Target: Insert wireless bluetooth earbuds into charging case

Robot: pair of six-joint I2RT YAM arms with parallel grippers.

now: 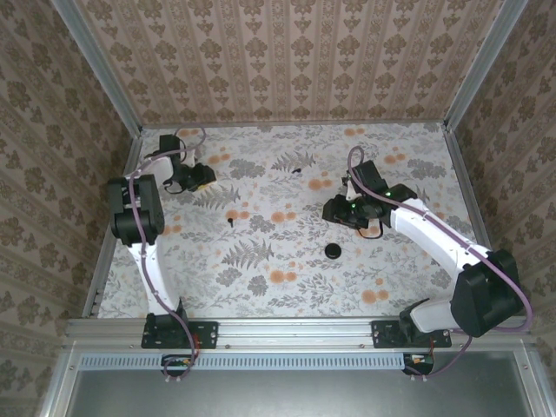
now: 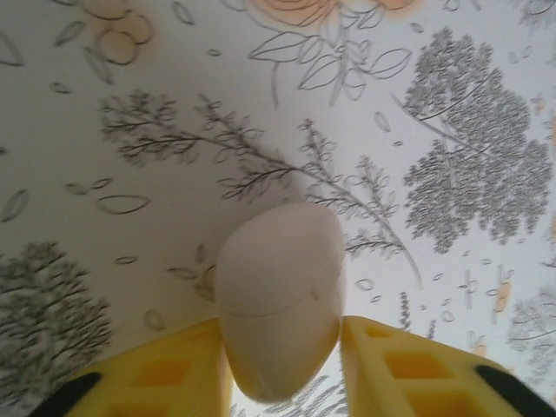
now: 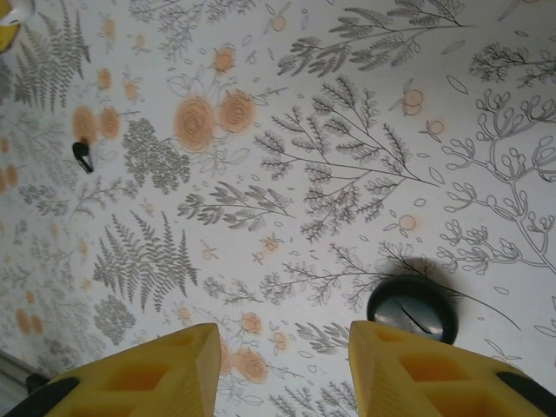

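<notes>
Top view: a tiny black earbud (image 1: 230, 221) lies on the floral tabletop (image 1: 261, 287), well apart from both arms. Left wrist: the left gripper (image 2: 282, 334) opens around a cream egg-shaped seamed case (image 2: 280, 278). Right wrist: the right gripper (image 3: 284, 347) gapes wide and empty, with the earbud far off at upper left.

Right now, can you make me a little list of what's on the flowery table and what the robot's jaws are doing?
left jaws: opening around a cream egg-shaped thing, far left
right jaws: open, holding nothing
black round thing: lying flat near the right jaws
earbuds: two tiny dark specks, loose, the other farther back
table: flower and fern pattern
</notes>
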